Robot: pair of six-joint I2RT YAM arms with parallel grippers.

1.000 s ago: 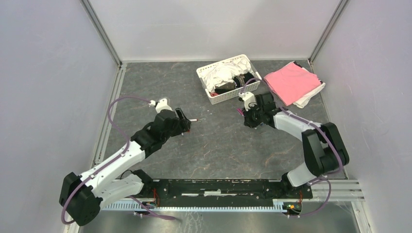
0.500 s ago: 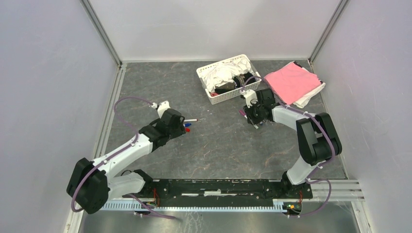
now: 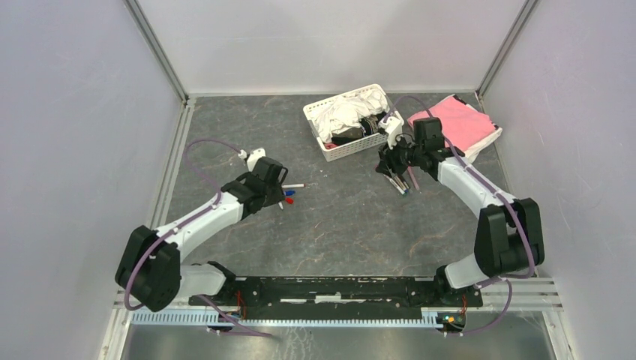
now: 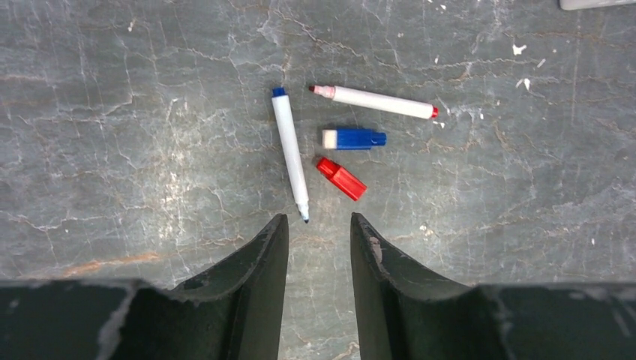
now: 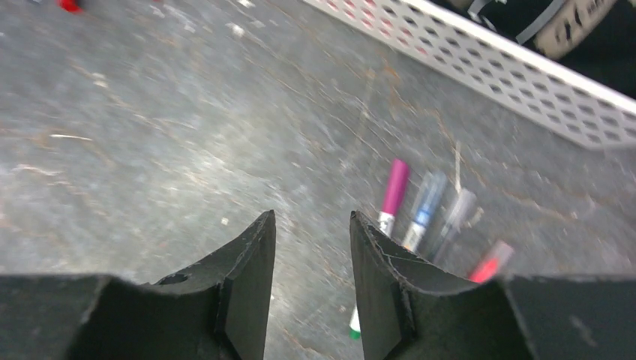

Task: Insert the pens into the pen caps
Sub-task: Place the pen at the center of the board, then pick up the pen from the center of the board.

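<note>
**Left wrist view.** The left tool [image 4: 316, 225] is being held over the desk [image 4: 120, 150], its jaws standing moderately apart with nothing between them. Just ahead of it a blue-ended pen [image 4: 290, 154] is lying uncapped, its writing tip pointing back toward the tool. A red cap [image 4: 341, 178] is lying just beside that tip, with a blue cap [image 4: 354, 138] a little farther on. A red-ended pen [image 4: 375, 101] lies beyond both, and none of the four are touching.

**Right wrist view (blurred).** The right tool [image 5: 311, 221] is likewise being carried with its jaws parted and empty. A group of pens [image 5: 439, 217] is lying side by side just ahead of it, near the basket [image 5: 487, 64]. A magenta-ended pen [image 5: 391, 196] is being shown nearest; whether the others are capped cannot be told.

**Judgement.** A grasp on the blue-ended pen is probably being prepared.
- **Alignment:** The barrel is lying almost in line with the gap between the jaws, so little wrist turn is being called for.
- **Grip point:** The tool is best being brought forward until the middle of the barrel is straddled, so that the tip end is left free for its cap.
- **Clearance:** The red cap is lying close to the barrel, so a modest jaw width is being favoured and the descent is best being kept straight, lest the cap be knocked away.
</note>
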